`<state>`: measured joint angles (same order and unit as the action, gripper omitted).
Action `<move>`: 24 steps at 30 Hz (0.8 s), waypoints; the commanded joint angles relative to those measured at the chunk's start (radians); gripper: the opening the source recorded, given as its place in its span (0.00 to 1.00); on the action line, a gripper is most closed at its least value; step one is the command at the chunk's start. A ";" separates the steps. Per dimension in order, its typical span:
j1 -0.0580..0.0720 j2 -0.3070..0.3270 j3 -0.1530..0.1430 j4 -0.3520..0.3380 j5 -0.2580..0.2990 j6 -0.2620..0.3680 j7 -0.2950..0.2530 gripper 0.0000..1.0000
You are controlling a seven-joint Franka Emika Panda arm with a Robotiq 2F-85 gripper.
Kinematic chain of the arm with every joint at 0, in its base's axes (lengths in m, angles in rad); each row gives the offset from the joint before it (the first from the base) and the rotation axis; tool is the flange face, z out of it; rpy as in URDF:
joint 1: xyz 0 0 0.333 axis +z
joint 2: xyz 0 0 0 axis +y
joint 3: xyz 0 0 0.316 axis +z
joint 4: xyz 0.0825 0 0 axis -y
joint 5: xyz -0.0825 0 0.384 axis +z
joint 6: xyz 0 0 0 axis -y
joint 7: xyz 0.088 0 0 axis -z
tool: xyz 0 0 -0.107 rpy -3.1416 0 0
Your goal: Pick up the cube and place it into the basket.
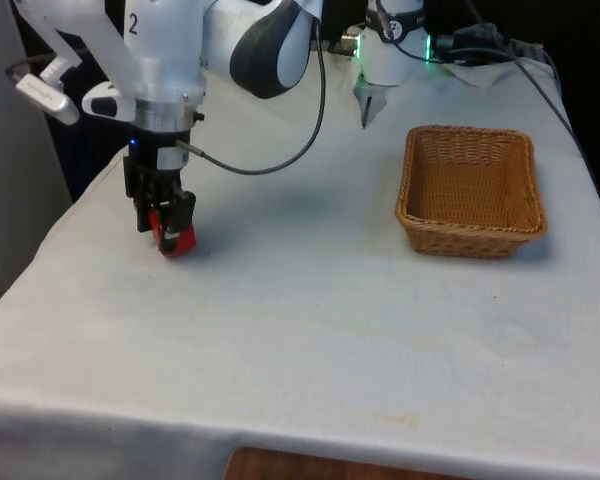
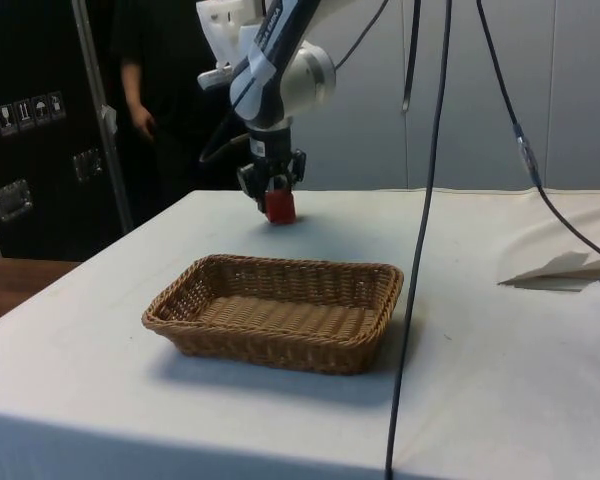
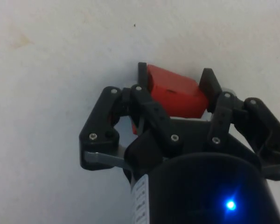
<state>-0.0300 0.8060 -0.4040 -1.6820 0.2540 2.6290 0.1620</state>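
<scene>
Covering the table (image 1: 310,330) from edge to edge, a white cloth shows a few faint creases and pale stains. The white seven-joint arm (image 1: 170,60) comes next in bulk, bending down over the cloth on the front view's left, with a black cable looping off its wrist. In the side view a person in dark clothing (image 2: 145,90) stands behind the table by the dark cabinets, one hand hanging at the side.

The shallow rectangular woven wicker basket (image 1: 470,235) sits on the front view's right, well apart from the arm; in the side view it lies in the foreground (image 2: 280,345), nearer that camera than the arm, and its inside shows nothing but weave.

The black two-finger gripper (image 1: 165,225) points down at the cloth, slightly tilted. Its fingers are closed against two opposite sides of the small red plastic cube (image 1: 177,238), one finger (image 3: 143,74) on each flank, as the wrist view makes plain, where the cube (image 3: 175,95) sits askew between them. In the side view the cube (image 2: 279,206) hangs under the gripper (image 2: 272,190), at or just above the cloth; whether its underside is touching the cloth I cannot tell. A soft shadow lies under it on the cloth.
</scene>
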 commanded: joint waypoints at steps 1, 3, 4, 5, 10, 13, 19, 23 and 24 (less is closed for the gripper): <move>0.011 -0.025 -0.010 -0.015 -0.005 -0.013 0.011 0.07; 0.019 -0.048 -0.015 -0.026 -0.009 -0.026 0.019 0.07; 0.007 -0.035 -0.004 -0.013 -0.003 -0.022 0.008 0.07; 0.021 -0.056 -0.017 -0.031 -0.011 -0.029 0.022 0.07; 0.033 -0.099 -0.023 -0.059 -0.021 -0.041 0.036 0.07; 0.041 -0.130 -0.024 -0.078 -0.032 -0.049 0.048 0.07; 0.040 -0.189 -0.011 -0.117 -0.051 -0.061 0.061 0.07; 0.062 -0.246 -0.023 -0.159 -0.084 -0.072 0.098 0.07; 0.062 -0.246 -0.023 -0.159 -0.084 -0.072 0.098 0.07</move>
<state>0.0210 0.5630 -0.4150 -1.8370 0.1750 2.5600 0.2510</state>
